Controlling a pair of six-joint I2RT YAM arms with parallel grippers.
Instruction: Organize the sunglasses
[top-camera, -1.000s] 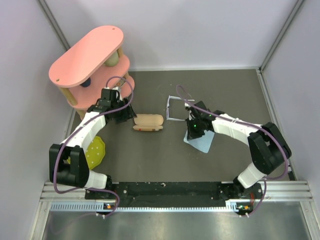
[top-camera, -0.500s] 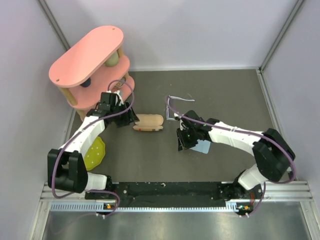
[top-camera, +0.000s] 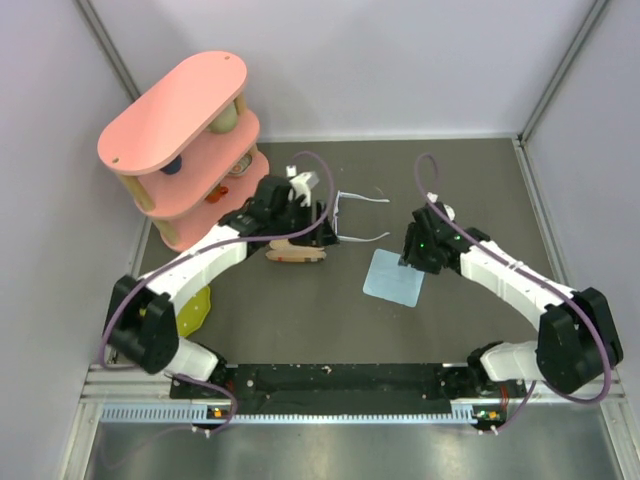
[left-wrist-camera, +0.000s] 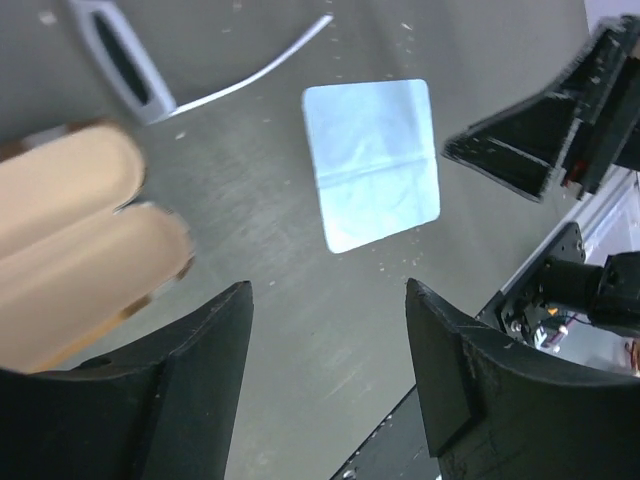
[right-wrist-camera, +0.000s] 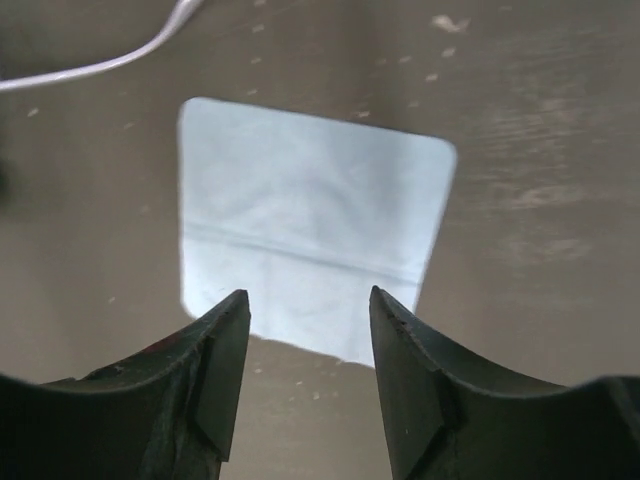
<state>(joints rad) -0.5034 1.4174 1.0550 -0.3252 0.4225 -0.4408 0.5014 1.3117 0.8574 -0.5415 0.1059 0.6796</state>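
Observation:
The sunglasses (top-camera: 352, 214) lie on the dark table as a thin white frame, with both temple arms pointing right. One lens rim (left-wrist-camera: 120, 55) and a temple arm (right-wrist-camera: 100, 65) show in the wrist views. The case (top-camera: 296, 252) lies open just left of them with its tan inside (left-wrist-camera: 70, 250) up, partly under my left arm. My left gripper (top-camera: 318, 228) (left-wrist-camera: 328, 290) hovers open and empty over the case's right end. A light blue cloth (top-camera: 393, 277) (left-wrist-camera: 375, 165) (right-wrist-camera: 310, 230) lies flat. My right gripper (top-camera: 410, 256) (right-wrist-camera: 308, 295) stands open above the cloth's right edge, holding nothing.
A pink three-tier shelf stand (top-camera: 180, 130) with small items fills the back left corner. A yellow-green plate (top-camera: 190, 305) lies by the left arm's base. Grey walls close in the table on three sides, and a black rail (top-camera: 330, 380) runs along the front.
My right gripper has opened, let go of the cloth and drawn back to the right; the cloth now lies flat. My left arm has swung right over the case towards the sunglasses.

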